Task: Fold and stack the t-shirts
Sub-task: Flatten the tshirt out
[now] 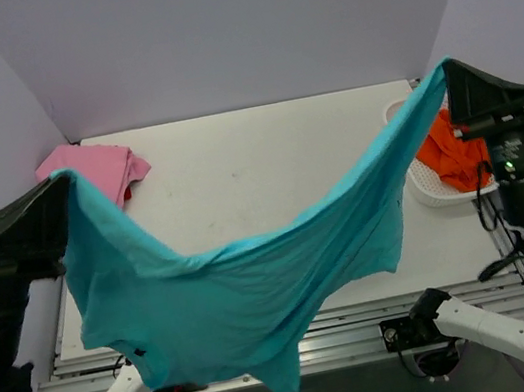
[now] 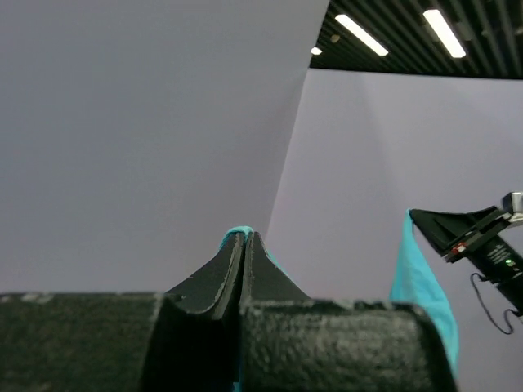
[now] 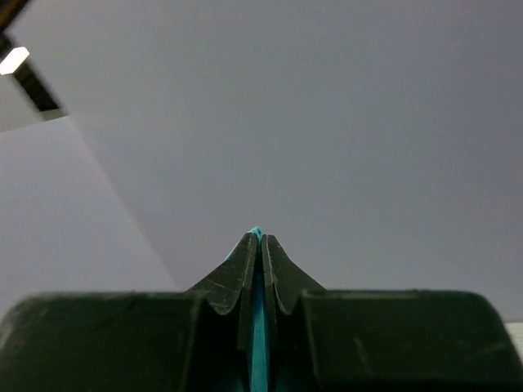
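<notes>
White table (image 1: 267, 165) partly hidden by teal t-shirt (image 1: 250, 300), pinched aloft by left gripper (image 1: 64, 178) and right gripper (image 1: 443, 65); basket (image 1: 427, 194) holds orange t-shirt (image 1: 453, 157).

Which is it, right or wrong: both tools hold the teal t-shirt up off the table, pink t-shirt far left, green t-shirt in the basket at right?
Wrong on one point: the t-shirt in the white basket is an orange t-shirt, not green, as the top external view shows. The rest stands: left tool and right tool hold the teal t-shirt up, pink t-shirt far left.
</notes>
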